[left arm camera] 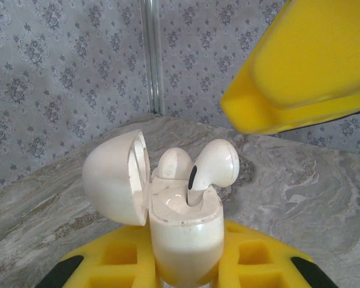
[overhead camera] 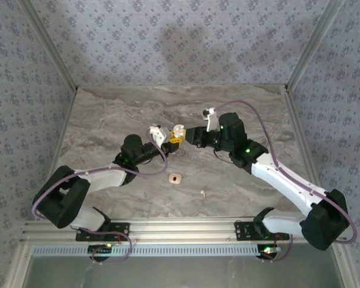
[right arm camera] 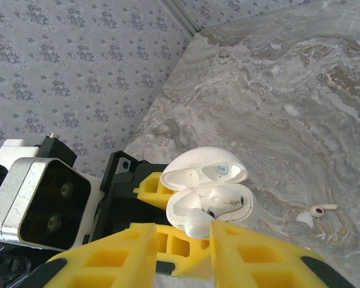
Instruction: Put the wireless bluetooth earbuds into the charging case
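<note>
Your left gripper (left arm camera: 189, 267) clamps the open charging case (left arm camera: 186, 231), bottom centre, with two earbuds (left arm camera: 217, 163) standing in it. Your right gripper (right arm camera: 181, 243) hangs close, jaws slightly apart. Another earbud (right arm camera: 321, 209) lies on the table (right arm camera: 300, 90), lower right.

The left pincer (overhead camera: 173, 140) and right pincer (right arm camera: 183, 231) meet at the middle of the desk (overhead camera: 108, 114) around the charging case (left arm camera: 186, 234), barring that stretch. Toward the far edge the desk lies open. A puck (overhead camera: 175, 178) and a loose earbud (overhead camera: 202, 193) sit toward the near edge.

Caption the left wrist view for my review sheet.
Left gripper holds the open charging case, one earbud stem-down in its slot, a second earbud behind it.
</note>
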